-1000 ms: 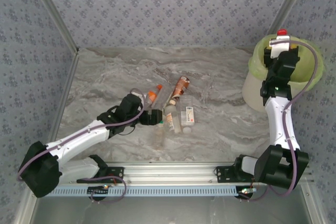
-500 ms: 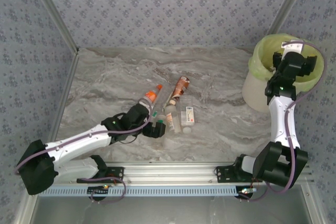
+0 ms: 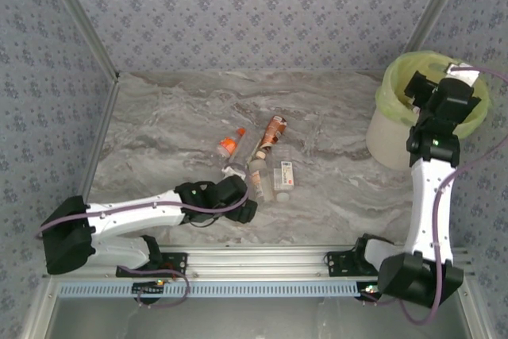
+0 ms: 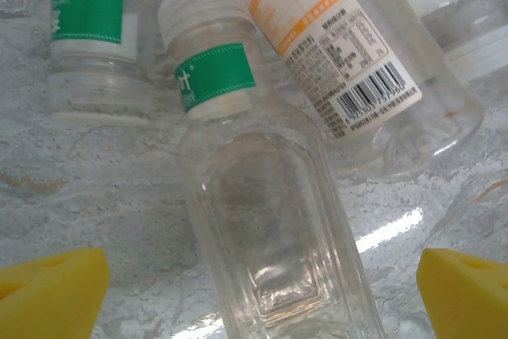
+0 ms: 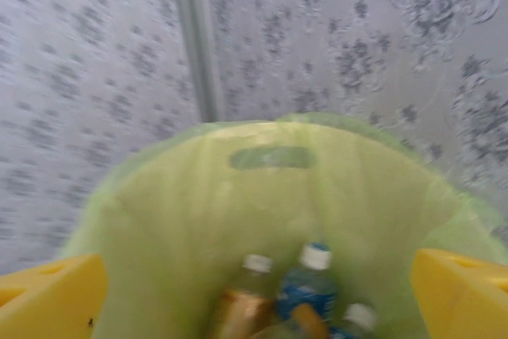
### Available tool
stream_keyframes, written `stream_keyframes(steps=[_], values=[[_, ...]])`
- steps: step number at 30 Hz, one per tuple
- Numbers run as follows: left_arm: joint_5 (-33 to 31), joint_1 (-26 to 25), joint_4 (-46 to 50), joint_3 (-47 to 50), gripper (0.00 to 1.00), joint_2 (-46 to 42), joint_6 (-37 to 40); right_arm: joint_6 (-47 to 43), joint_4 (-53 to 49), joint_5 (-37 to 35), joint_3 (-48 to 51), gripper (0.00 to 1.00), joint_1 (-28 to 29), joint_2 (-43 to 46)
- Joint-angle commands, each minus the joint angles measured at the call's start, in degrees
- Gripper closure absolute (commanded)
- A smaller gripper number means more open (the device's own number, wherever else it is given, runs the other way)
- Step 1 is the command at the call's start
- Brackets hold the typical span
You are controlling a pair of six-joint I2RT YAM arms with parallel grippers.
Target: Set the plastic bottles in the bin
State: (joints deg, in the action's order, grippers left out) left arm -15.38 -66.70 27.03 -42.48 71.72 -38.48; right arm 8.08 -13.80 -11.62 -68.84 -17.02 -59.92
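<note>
Step in hand: reaching for the next of the plastic bottles (image 3: 274, 130) lying on the tabletop (image 3: 159, 117), well apart from the bin (image 3: 386, 139).
Left gripper (image 4: 262, 295): hanging released, yellow pads spread wide on either side of a clear green-labelled bottle (image 4: 266, 220), grasping nothing yet, well apart from the bin.
Right gripper (image 5: 254, 295): hovering released directly above the bin's mouth, pads wide, holding nothing.
Doing it well, by judgement: lowering until both pads are flanking the ribbed body rather than the white cap; centring before closing; squeezing gently, the thin wall probably buckling easily; minding the orange-labelled bottle (image 4: 341, 53) lying just beside the neck, so as not to be dragging it along; lifting straight up before swinging toward the bin.
Bottles outside the bin: counting about six in the top view, the ones nearest the left arm being hard to separate; seeing four in the left wrist view, two of them green-labelled.
Bottles inside the bin: counting at least four in the right wrist view, three white-capped, one brownish, more possibly lying hidden beneath.
Bins: counting one, lined in lime green.
</note>
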Motion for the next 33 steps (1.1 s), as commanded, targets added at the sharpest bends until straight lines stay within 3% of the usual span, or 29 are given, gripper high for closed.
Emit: stream_keyframes(steps=[1,10,19,26,33], values=[[-2.91,-1.91,2.31,-1.72,0.01,1.75,-2.08,10.55,-4.38,13.68,3.24,0.0,0.91,3.92],[-2.61,-3.43,5.6,-3.79,0.01,7.97,-5.71,14.72,-2.38,24.13,8.0,0.0,8.11,9.49],[-0.69,-3.44,7.85,-9.25,0.06,16.6,-4.52,16.06,-6.27,13.98,9.89,0.0,18.55,11.16],[-0.66,-3.44,8.78,-9.68,0.18,18.06,-5.73,17.09,-8.74,10.25,10.43,0.0,19.47,11.42],[-0.69,-3.4,9.24,-9.51,0.37,17.53,-5.9,17.15,-9.87,8.92,10.05,0.0,19.44,11.43]])
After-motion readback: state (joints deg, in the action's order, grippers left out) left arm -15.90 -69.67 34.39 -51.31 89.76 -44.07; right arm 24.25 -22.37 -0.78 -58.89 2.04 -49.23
